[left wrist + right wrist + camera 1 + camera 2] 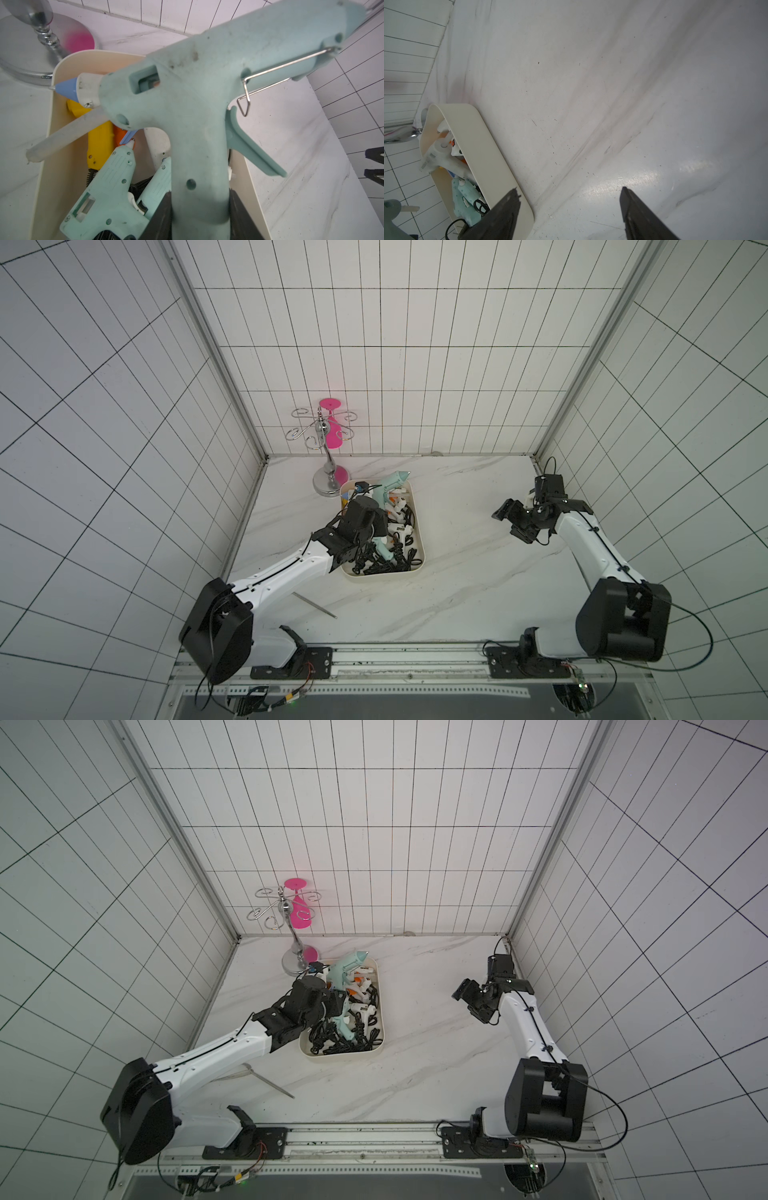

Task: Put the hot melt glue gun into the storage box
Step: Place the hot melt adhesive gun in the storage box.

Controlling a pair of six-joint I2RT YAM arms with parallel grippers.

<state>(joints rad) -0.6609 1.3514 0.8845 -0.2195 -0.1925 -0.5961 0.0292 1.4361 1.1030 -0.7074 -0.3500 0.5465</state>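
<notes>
The white marbled worktop point(478, 572) is carrying everything, with tiled walls standing around it. The left arm point(282, 572) is reaching in over the near left corner of the storage box point(386, 576). The right arm point(582, 543) is bending over bare worktop, well apart from the box on its right side. The box, cream-white, shallow and round-cornered, is lying lengthwise away from the robot, left of the worktop's middle in both top views. Just beside its far left corner a chrome rack point(328, 472) is standing upright, with a pink glass point(332, 435) hanging upside down from it.

The left end effector point(200, 207) is clamping the handle of the hot melt glue gun point(197, 93), its black fingers point(162, 218) pressing on either side of the mint-green grip. The gun is hanging over the box's contents, its barrel pointing toward the far right corner and the nozzle reaching about to the rim. Whether it is touching the pile beneath I cannot tell. The right end effector point(569, 190) is standing wide and holding nothing.

Inside the box, smaller glue guns point(108, 187) — mint, yellow, white — are lying jumbled, and black cords point(386, 564) are tangling at the near end. A thin metal rod point(316, 605) is lying on the worktop beside the left arm. A translucent glue stick point(66, 139) is sticking out of the held gun's back.
</notes>
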